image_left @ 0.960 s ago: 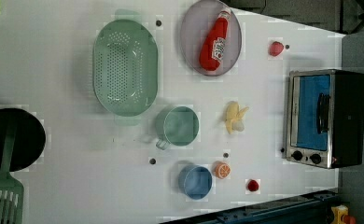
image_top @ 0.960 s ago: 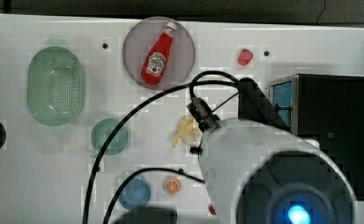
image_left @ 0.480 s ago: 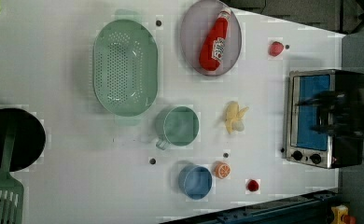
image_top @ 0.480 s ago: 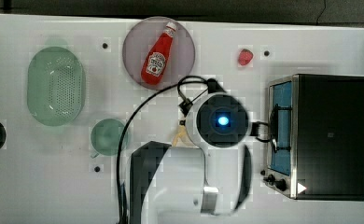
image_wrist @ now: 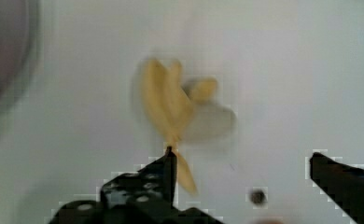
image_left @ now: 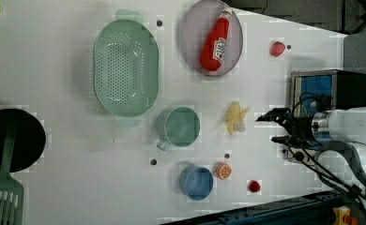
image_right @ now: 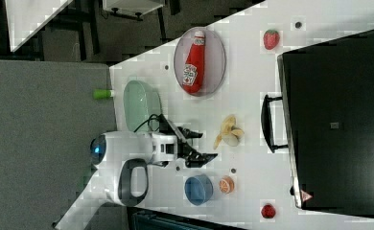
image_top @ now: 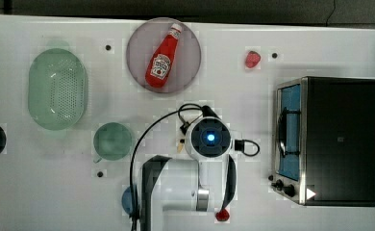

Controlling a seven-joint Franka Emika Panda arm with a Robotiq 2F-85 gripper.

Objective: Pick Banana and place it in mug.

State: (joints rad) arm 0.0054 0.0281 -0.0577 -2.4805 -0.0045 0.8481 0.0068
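The hand [image_left: 278, 128] hangs released, fingers spread, above the banana [image_left: 236, 118], which lies on the table [image_left: 68, 178] just right of the mug [image_left: 178, 127] in the left view, apparently lining up a grasp.

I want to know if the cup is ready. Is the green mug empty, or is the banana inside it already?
Empty. The mug shows only its green inside, and the banana lies on the table beside it.

pale yellow banana [image_left: 236, 118], sea-green mug [image_left: 182, 127]
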